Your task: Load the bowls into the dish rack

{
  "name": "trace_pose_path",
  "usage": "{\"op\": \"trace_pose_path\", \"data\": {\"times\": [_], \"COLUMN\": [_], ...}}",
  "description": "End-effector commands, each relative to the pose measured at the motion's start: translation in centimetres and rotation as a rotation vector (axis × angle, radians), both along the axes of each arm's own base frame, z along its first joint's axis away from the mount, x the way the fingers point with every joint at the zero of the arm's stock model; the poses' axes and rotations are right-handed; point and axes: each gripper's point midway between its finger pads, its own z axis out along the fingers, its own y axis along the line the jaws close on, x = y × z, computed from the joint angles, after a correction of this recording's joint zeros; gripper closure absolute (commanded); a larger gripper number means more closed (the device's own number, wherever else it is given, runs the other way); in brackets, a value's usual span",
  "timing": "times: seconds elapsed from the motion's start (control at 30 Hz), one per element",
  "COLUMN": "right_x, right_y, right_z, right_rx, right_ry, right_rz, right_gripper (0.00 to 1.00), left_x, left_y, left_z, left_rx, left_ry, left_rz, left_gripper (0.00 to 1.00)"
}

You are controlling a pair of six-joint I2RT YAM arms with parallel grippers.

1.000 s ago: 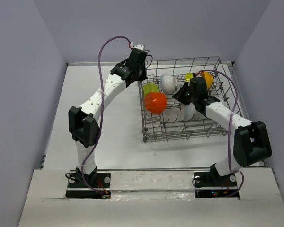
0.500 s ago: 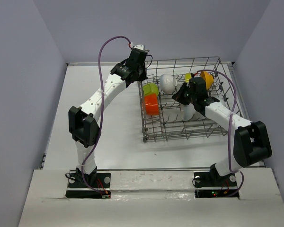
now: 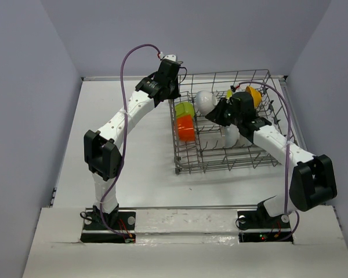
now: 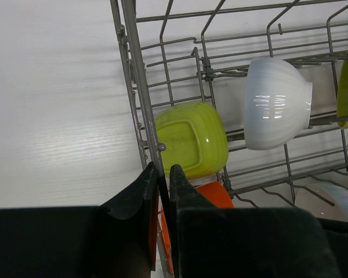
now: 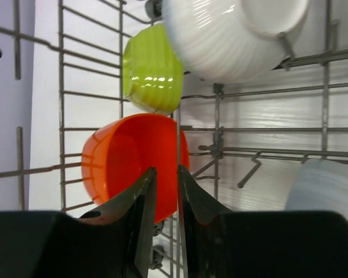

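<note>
- White tabletop [image 3: 127, 150], enclosed by plain grey-lavender walls [image 3: 40, 87]; both arm bases are at the bottom edge of the overhead view.
- dish rack [image 3: 220, 163]: grey wire basket, right of centre in the overhead view, standing on the tabletop. Every bowl in view lies inside it.
- left gripper [image 4: 164, 169]: lower centre of the left wrist view, at the rack's upper-left corner as seen from overhead. Jaws are nearly together, pinching a rim wire of the rack that runs down into the narrow gap.
- right gripper [image 5: 167, 172]: lower centre of the right wrist view, inside the rack near its middle. Jaws are parted a little and grip nothing; a rack wire and the red-orange bowl show through the gap.
- lime green bowl [image 4: 191, 139]: on its side, just inside the rack's left wall.
- red-orange bowl [image 5: 127, 159]: on edge, just beside the lime green bowl and nearer the bottom of the overhead view.
- white bowl [image 4: 275, 104]: on its side among the prongs, right of the lime green bowl.
- orange-yellow bowl [image 3: 254, 97]: upper right of the rack.
- second white bowl [image 3: 231, 137]: mid-rack, partly hidden under the right arm.
</note>
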Motion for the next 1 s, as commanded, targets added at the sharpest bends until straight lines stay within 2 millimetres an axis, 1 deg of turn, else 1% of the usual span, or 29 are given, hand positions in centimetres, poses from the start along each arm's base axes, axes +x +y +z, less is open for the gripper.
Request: {"op": "trace_pose_path", "data": {"times": [0.0, 0.07, 0.1, 0.13, 0.3, 0.37, 0.7, 0.73, 0.8, 0.97], "right_x": [-0.5, -1.0, -0.9, -1.0, -1.1, -0.9, -0.7, -0.9, -1.0, -1.0], "right_y": [2.5, 3.7, 3.8, 4.4, 5.3, 5.4, 7.0, 7.4, 7.8, 8.3], "right_z": [3.0, 3.1, 3.3, 3.2, 3.4, 3.6, 3.1, 3.0, 2.9, 2.5], "right_rx": [0.057, 0.075, 0.076, 0.075, 0.077, 0.078, 0.093, 0.095, 0.093, 0.09], "right_ry": [-0.064, -0.067, -0.072, -0.067, -0.071, -0.074, -0.062, -0.059, -0.057, -0.052], "right_rz": [0.088, 0.119, 0.119, 0.131, 0.152, 0.153, 0.194, 0.205, 0.208, 0.218], "right_gripper": [0.72, 0.7, 0.69, 0.68, 0.61, 0.6, 0.6, 0.6, 0.6, 0.6], "left_x": [0.0, 0.0, 0.0, 0.0, 0.0, 0.0, 0.2, 0.2, 0.2, 0.1], "left_y": [1.8, 1.9, 1.9, 1.9, 1.9, 1.9, 1.8, 1.8, 1.9, 1.9], "left_z": [8.2, 8.4, 8.3, 8.4, 8.4, 8.4, 8.5, 8.4, 8.5, 8.5], "left_rx": [-0.041, -0.041, -0.041, -0.039, -0.038, -0.037, -0.038, -0.037, -0.036, -0.035], "left_ry": [-0.189, -0.192, -0.19, -0.191, -0.192, -0.192, -0.191, -0.19, -0.192, -0.191], "left_rz": [0.008, 0.011, 0.01, 0.01, 0.013, 0.013, 0.012, 0.009, 0.014, 0.013], "left_gripper": [1.0, 1.0, 1.0, 1.0, 1.0, 1.0, 1.0, 1.0, 1.0, 1.0]}}
